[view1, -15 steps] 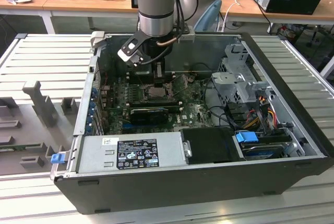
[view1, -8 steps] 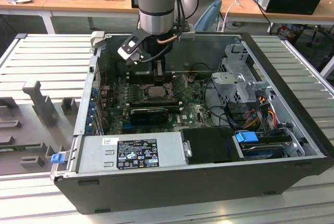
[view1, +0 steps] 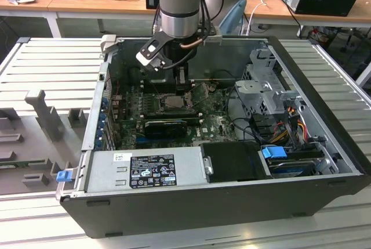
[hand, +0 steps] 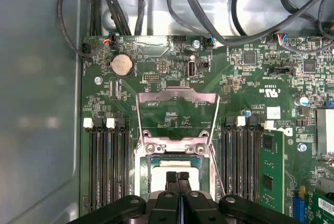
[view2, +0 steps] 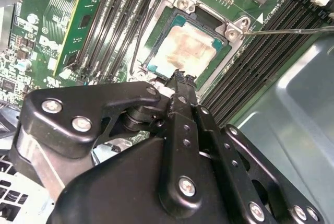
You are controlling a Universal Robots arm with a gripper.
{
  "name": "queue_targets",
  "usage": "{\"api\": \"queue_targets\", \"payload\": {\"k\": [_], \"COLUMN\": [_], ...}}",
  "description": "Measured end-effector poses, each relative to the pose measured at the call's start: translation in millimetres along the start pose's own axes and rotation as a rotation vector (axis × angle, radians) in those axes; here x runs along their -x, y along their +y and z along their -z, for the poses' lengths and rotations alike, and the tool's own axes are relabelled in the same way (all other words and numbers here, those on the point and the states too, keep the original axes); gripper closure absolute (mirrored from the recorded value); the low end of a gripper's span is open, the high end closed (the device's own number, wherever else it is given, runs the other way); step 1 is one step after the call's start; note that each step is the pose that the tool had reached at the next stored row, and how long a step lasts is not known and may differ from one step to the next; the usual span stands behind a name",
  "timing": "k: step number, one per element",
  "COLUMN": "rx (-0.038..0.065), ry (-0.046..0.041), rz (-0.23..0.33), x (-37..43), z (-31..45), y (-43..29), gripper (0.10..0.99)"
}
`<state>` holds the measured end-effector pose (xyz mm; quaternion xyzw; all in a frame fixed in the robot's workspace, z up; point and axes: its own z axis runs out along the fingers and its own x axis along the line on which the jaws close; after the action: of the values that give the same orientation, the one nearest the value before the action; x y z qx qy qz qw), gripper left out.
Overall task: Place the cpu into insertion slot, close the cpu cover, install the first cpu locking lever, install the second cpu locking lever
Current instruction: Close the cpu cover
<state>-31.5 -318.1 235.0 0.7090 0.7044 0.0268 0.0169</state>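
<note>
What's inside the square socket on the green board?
The cpu lies inside the insertion slot, with its silvery top showing. The shut gripper covers one edge, and the chip hides the pins underneath. The cpu cover is flipped open.

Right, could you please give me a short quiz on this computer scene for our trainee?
1. True or false: the chip lies in the socket.
2. The cover is: A) shut over the chip; B) swung open, clear of the chip; C) taken off entirely.
3. Fill in: near the chip, the jaws stand ____ (open or shut).
Key: 1 true; 2 B; 3 shut.
</note>
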Motion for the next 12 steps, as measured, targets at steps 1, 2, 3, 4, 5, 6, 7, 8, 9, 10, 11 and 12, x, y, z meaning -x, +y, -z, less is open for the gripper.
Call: {"api": "queue_targets", "payload": {"k": [1,2,3,4,5,6,7,8,9,10,11,12], "rx": [0.0,0.0,0.0,0.0,0.0,0.0,0.0,0.0,0.0,0.0,0.0,0.0], "ry": [0.0002,0.0001,0.0001,0.0001,0.0002,0.0002,0.0001,0.0002,0.0001,0.0001,0.0002,0.0004], "rz": [0.0,0.0,0.0,0.0,0.0,0.0,0.0,0.0,0.0,0.0,0.0,0.0], "x": [0.0,0.0,0.0,0.0,-0.1,-0.1,-0.1,-0.1,-0.1,-0.1,-0.1,-0.1], "z": [1.4,2.6,3.2,3.5,4.2,4.6,5.0,5.9,6.6,7.2,7.6,7.6], "y": [0.1,0.2,0.2,0.2,0.3,0.3,0.3,0.4,0.4,0.5,0.5,0.7], "gripper": [0.98,0.98,0.98,0.98,0.98,0.98,0.98,0.98,0.98,0.98,0.98,0.98]}}
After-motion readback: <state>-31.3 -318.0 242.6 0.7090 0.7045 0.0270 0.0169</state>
